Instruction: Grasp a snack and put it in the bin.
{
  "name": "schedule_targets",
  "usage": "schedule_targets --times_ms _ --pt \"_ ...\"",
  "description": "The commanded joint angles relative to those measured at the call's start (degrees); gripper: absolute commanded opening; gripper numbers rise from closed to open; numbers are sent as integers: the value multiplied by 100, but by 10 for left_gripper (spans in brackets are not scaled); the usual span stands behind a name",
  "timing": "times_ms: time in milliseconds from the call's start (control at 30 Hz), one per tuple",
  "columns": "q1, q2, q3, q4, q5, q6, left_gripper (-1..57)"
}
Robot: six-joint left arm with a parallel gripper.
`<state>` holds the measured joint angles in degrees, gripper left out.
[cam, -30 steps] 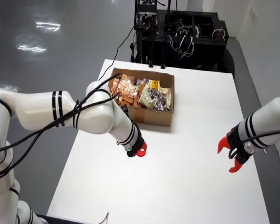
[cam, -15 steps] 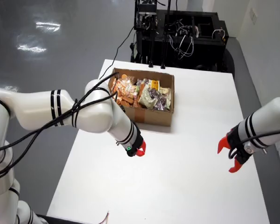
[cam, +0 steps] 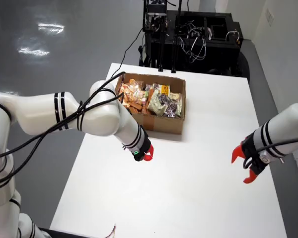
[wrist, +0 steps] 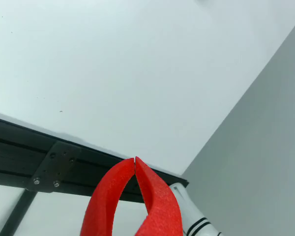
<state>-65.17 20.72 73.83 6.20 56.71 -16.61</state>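
Since a second ago the working arm's red gripper (cam: 148,155) has drifted slightly up and left in the view from above, closer to the front wall of the cardboard box (cam: 161,123), though it hangs just in front of that wall without touching it. Its jaws are together with nothing between them: the view that rides on the gripper shows the two red fingertips (wrist: 134,160) meeting at a point.

Only the box's left edge and lower left corner are hidden behind the arm's white elbow (cam: 107,116) and the black cables looped over it, so the snacks there can be plainly made out. The view that rides on the gripper shows pale table surface, a black frame rail (wrist: 49,157), grey floor and part of a white arm (no box or snack at all).

Inside the box lie the snacks (cam: 151,99): orange packets toward its left, darker purple and yellow-green packets toward its right, all heaped loosely together and not touched by either arm.

The box stands toward the far end of the white table (cam: 198,188). A second arm with an open red gripper (cam: 246,166) hovers well to the right of the box. Beyond the box, past the table's far edge, sits a black equipment rack (cam: 193,34) on a glossy grey floor.
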Motion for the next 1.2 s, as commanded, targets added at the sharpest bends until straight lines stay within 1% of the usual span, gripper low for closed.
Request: schedule_targets --times_ms 33,1200 --pt "24 3 0 3 -2 8 1" --pt "-87 2 0 4 -2 9 1"
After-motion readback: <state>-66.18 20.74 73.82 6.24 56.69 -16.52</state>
